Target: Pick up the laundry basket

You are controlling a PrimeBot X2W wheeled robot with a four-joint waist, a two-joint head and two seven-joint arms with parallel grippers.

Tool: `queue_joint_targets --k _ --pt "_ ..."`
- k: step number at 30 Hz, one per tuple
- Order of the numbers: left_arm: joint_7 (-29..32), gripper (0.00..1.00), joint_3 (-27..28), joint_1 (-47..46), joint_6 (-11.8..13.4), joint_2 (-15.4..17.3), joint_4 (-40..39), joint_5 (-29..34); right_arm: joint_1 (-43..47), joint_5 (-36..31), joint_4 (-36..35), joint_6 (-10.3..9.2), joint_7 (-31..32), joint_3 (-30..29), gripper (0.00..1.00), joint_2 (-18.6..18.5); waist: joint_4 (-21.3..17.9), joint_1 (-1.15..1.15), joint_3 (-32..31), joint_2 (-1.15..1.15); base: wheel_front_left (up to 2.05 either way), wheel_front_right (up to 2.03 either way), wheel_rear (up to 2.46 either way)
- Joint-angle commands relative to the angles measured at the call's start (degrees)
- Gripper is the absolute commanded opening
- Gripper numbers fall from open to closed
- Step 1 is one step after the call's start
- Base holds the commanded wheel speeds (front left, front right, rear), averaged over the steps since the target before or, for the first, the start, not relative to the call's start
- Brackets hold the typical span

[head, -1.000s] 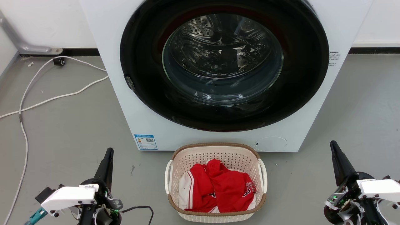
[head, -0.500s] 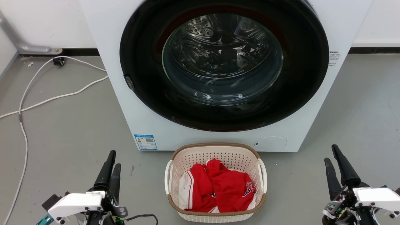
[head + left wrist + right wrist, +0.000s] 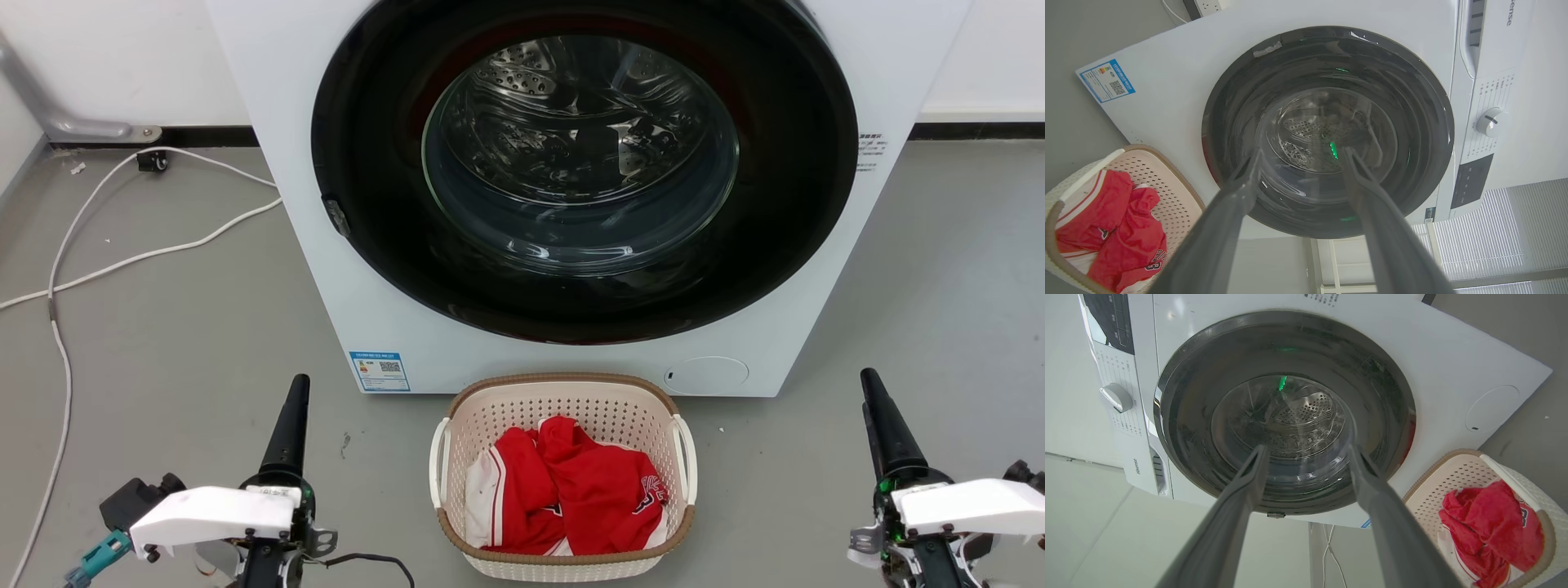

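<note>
From the head camera, the laundry basket (image 3: pixel 563 380) sits on the grey floor (image 3: pixel 188 351) just in front of the washing machine (image 3: pixel 302 245), low in the middle of the view. Its far rim is close under the machine's round glass door (image 3: pixel 580 163). Red clothes (image 3: pixel 588 490) lie bunched inside it, and a white handle shows on each side. The left gripper (image 3: pixel 291 425) stands at the lower left and the right gripper (image 3: pixel 884 420) at the lower right. Both are well apart from the basket and touch nothing. Here each gripper reads as a single dark spike, likely because its two fingers line up, so the gap is hard to judge from this angle. A white cable (image 3: pixel 122 261) trails over the floor on the left, and a blue sticker (image 3: pixel 380 371) marks the machine's lower corner.

From the left wrist camera, the left gripper (image 3: pixel 1302 152) has its two fingers spread wide with nothing between them, pointing at the door. The basket (image 3: pixel 1167 171) with the red clothes (image 3: pixel 1110 212) shows at the lower left edge, off to the side of the fingers. A white dial (image 3: pixel 1490 121) sits on the machine's panel.

From the right wrist camera, the right gripper (image 3: pixel 1307 448) is likewise spread and empty, aimed at the door. The basket (image 3: pixel 1453 473) lies at the lower right, clear of the fingers.
</note>
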Motion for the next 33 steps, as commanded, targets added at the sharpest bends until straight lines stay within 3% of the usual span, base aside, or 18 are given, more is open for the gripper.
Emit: queue_joint_targets --k 1,15,33 --pt "-0.83 1.0 -0.51 -1.64 0.42 0.23 -1.7 3.62 -0.4 -4.63 -1.79 0.02 -0.8 0.36 1.0 -0.08 0.0 0.0 -0.02 0.0 0.0 0.0 0.0" --pt "-3.99 1.0 -4.71 -2.23 3.03 0.25 -1.95 21.43 0.82 -22.49 -3.8 0.02 -3.98 2.11 1.0 -0.08 0.12 0.0 -0.22 0.0 0.0 0.0 0.0" --pt "-7.44 1.0 -7.32 -3.08 5.3 0.28 -2.14 37.99 1.47 -39.47 -5.24 0.02 -7.47 3.41 1.0 -0.07 0.23 0.0 -0.38 0.0 0.0 0.0 0.0"
